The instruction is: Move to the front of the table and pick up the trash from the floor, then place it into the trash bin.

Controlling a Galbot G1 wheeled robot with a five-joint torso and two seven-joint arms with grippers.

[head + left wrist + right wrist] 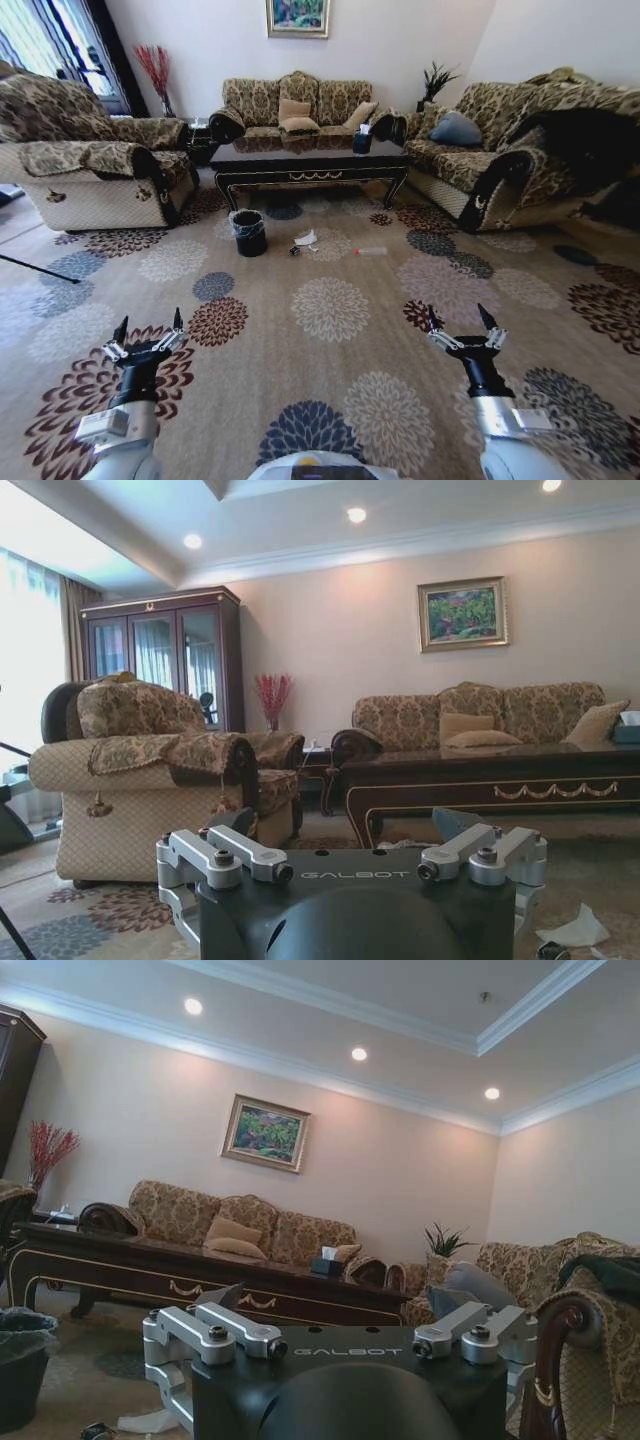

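Nearest to the robot, the left pincer (150,329) and the right pincer (459,320) are held well above the flowered carpet (330,310), one at each side, and both have their fingers spread wide with nothing between them. The carpet just in front of them is bare. Well ahead of both pincers, about in the middle between them, lies the trash: a crumpled white napkin (305,239) with a small dark bit (295,250) just beside it, and a thin stick with a red tip (370,251) a little to the right. The trash bin (249,232), black with a clear liner over its rim, stands on the carpet just to the left of the napkin. Behind all of these stands the table (312,160), dark and glossy, with gold trim on its front edge. A sofa (295,105) is behind it at the wall.
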